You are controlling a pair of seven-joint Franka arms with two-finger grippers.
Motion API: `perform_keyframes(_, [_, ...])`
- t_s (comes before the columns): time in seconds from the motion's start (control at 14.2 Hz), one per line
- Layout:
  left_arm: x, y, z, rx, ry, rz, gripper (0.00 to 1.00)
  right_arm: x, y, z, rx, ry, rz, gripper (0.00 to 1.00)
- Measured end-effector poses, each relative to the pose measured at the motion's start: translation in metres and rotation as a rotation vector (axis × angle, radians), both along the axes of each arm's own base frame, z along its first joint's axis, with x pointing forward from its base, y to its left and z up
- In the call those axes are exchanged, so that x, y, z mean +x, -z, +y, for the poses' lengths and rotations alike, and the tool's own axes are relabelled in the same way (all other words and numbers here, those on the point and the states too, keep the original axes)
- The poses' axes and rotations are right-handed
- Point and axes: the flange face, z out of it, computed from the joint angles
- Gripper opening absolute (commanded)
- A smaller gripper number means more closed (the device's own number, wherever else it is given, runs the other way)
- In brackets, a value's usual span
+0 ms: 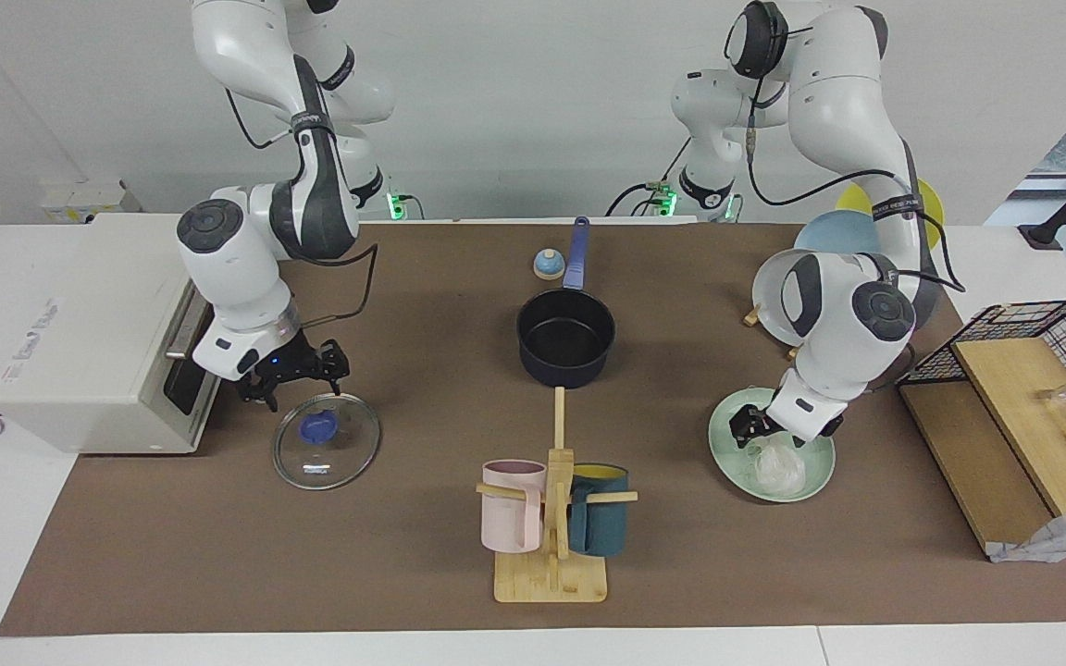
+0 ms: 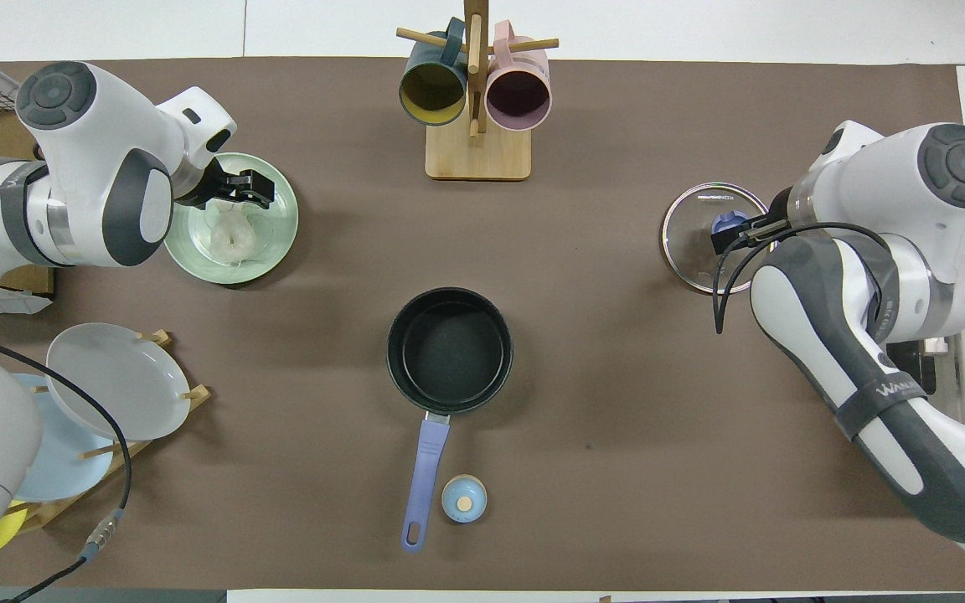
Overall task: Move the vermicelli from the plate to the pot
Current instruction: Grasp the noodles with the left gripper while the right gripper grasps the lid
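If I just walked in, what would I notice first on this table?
Probably the two big white robot arms, both reaching down at once. The left gripper is low over the vermicelli on the mint-green plate, its fingers open. The right gripper hangs just above the glass lid beside the white oven, while the dark pot sits empty in the middle of the table.

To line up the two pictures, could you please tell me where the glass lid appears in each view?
Facing view: the glass lid lies low at that picture's left, under the right gripper.
Overhead view: the lid lies right of the picture's centre, upper half.
Shared landmark: the pot, mid-table.
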Motion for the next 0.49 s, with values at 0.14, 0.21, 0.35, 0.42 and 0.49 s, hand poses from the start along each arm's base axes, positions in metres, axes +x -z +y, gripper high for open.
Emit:
perform_keyframes(0.14, [-0.001,0.003,0.002,0.002,0.012,-0.002,1.0,0.005,0.022,0.0,0.004,0.0,-0.003,1.0])
perform_keyframes(0.21, [-0.002,0.007,0.003,0.002,0.014,-0.006,1.0,0.007,0.032,0.0,0.005,0.001,-0.005,1.0])
perform_keyframes(0.35, [-0.007,0.021,0.003,0.001,0.018,-0.011,1.0,0.011,0.046,0.0,0.008,0.001,-0.009,1.0])
perform_keyframes(0.42, [-0.01,0.028,0.003,0.002,0.019,-0.006,1.0,0.012,0.052,0.0,0.009,0.002,-0.009,1.0])
perform_keyframes(0.49, [-0.013,0.033,0.003,0.003,0.02,0.0,1.0,0.012,0.055,0.0,0.009,0.002,-0.007,1.0])
